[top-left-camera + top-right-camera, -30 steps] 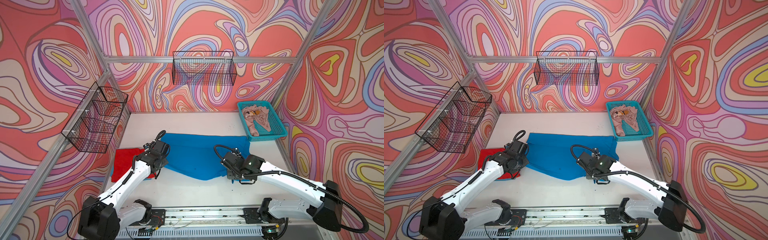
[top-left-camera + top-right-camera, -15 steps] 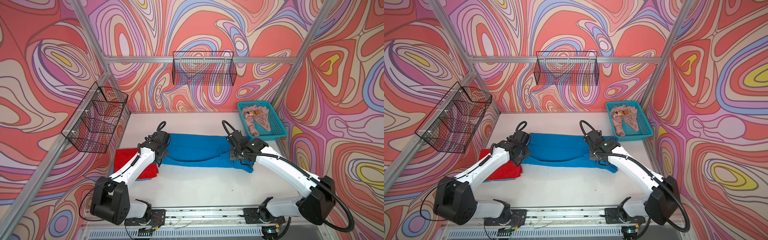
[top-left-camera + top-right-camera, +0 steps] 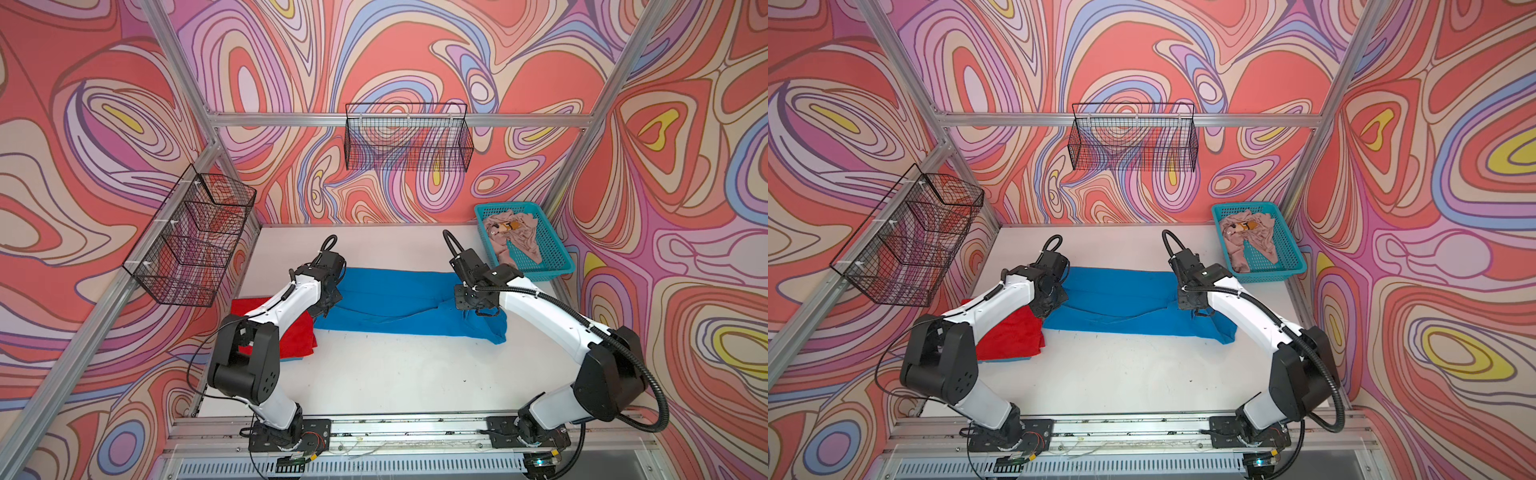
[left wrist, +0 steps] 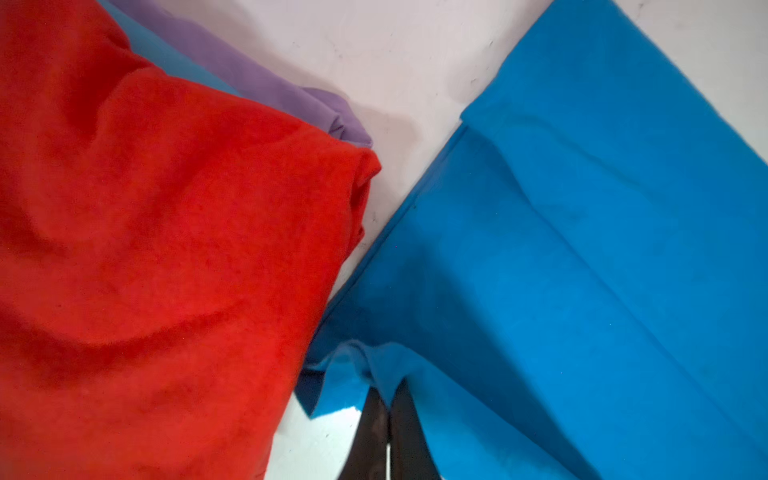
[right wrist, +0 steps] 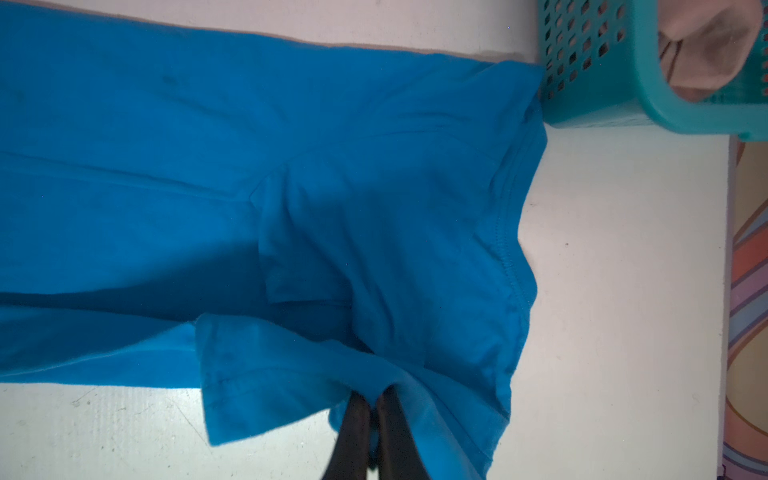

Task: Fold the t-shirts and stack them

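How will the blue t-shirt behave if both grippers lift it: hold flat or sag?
Likely sags: the blue t-shirt wrinkles and folds between the left gripper and right gripper. Probably light, since small pinches of its edge hold it.

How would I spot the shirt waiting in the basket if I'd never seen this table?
At the far right corner of the white table stands a turquoise mesh basket. A crumpled beige-pink t-shirt lies inside it. Unlike the plain blue t-shirt and red t-shirt, it carries an orange-black print.
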Robot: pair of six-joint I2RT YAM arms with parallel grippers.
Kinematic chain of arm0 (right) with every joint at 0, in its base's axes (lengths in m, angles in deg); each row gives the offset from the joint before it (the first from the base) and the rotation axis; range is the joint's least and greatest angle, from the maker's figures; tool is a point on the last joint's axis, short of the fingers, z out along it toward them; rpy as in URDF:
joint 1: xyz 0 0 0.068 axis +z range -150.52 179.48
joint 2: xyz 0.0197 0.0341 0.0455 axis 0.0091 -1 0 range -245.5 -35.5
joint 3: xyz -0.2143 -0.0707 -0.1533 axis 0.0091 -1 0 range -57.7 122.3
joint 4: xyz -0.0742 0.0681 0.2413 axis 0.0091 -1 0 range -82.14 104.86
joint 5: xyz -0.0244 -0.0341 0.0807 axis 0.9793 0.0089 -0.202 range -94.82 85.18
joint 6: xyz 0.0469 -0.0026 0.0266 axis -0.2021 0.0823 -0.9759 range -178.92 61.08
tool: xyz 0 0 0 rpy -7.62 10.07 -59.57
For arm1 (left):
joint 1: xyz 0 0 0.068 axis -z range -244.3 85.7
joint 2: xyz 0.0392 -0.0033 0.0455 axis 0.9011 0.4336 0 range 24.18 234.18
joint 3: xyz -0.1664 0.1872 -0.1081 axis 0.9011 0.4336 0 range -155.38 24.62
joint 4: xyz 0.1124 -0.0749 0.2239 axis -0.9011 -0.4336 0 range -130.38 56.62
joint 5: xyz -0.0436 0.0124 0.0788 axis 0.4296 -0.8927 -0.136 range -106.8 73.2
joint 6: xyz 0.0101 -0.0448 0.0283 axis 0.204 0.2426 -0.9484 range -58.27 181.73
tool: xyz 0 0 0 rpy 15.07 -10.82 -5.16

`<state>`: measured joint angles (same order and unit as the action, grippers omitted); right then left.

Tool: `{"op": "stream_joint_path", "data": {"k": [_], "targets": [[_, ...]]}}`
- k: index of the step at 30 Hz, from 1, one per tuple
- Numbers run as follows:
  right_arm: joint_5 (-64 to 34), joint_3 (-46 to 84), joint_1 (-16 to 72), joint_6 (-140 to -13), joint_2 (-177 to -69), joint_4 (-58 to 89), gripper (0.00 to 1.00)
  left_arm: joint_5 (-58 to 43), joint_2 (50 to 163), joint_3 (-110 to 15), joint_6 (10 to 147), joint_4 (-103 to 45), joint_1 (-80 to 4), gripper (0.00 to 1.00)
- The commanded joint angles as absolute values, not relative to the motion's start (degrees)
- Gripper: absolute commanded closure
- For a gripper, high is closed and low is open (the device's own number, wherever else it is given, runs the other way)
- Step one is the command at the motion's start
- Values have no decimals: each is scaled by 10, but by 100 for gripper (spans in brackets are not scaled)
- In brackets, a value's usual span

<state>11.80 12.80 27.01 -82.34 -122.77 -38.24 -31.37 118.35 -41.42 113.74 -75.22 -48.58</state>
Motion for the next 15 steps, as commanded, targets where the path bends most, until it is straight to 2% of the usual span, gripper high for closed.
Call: {"op": "stream_joint_path", "data": {"k": [1,15], "targets": [[122,138,257,-809,-1239,-374,100,-330,1209,-429,1133,-777,-490,100],[130,165,240,-798,-1293,-351,100,-332,1279,-483,1137,-796,-492,100]]}}
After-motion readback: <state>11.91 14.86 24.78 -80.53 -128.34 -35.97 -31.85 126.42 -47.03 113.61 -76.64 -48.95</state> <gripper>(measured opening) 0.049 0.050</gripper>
